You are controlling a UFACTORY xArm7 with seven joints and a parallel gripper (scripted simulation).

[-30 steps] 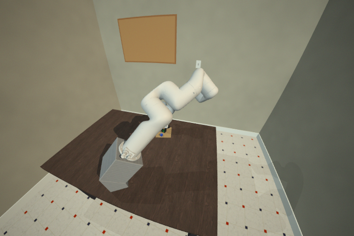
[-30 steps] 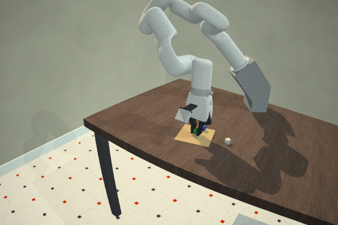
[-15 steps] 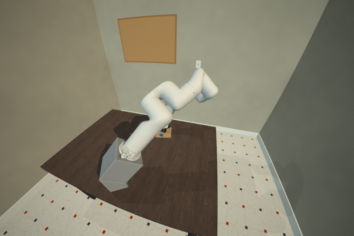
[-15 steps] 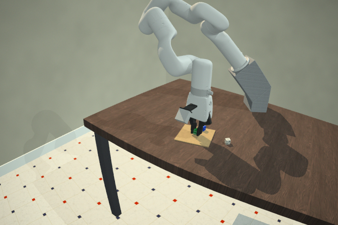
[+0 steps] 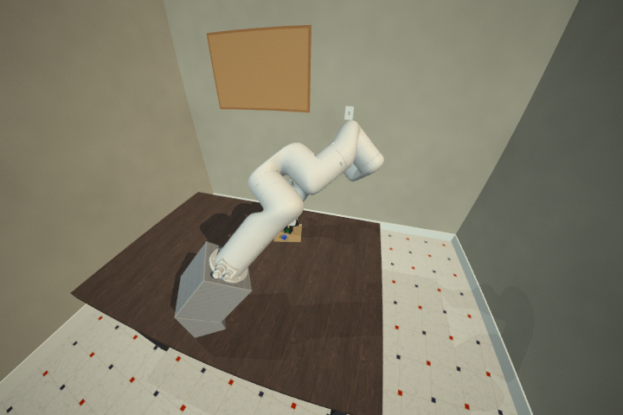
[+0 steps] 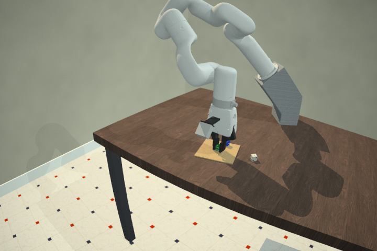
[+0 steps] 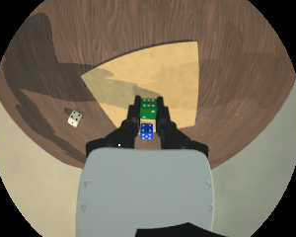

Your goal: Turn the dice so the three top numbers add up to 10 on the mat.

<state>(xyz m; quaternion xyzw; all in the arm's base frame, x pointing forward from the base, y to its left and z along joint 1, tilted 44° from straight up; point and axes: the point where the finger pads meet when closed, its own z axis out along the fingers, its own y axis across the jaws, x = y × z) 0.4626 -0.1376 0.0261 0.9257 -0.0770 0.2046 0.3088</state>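
The dark wooden desk (image 5: 331, 303) (image 6: 165, 118) (image 7: 227, 30) carries the tan mat (image 5: 295, 237) (image 6: 205, 151) (image 7: 173, 74) — lying flat. Over it, the end effector (image 5: 288, 227) (image 6: 218, 148) (image 7: 148, 104) points down, its fingers about the green die (image 5: 287, 228) (image 6: 217, 147) (image 7: 148, 109); whether they grip it, I cannot tell. The blue die (image 5: 284, 237) (image 6: 227, 143) (image 7: 146, 131) is near the green one — the white die (image 6: 253, 157) (image 7: 75, 118) sits off the mat, on the wood.

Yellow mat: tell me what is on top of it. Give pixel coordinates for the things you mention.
The green die (image 6: 217, 147) (image 7: 148, 109), between the fingers of the gripper (image 6: 219, 148) (image 7: 148, 104), and the blue die (image 6: 228, 143) (image 7: 146, 131) are over the mat (image 5: 295, 238) (image 6: 208, 152) (image 7: 178, 79). Fingers hide part of its surface; contact beneath the green die is unseen.
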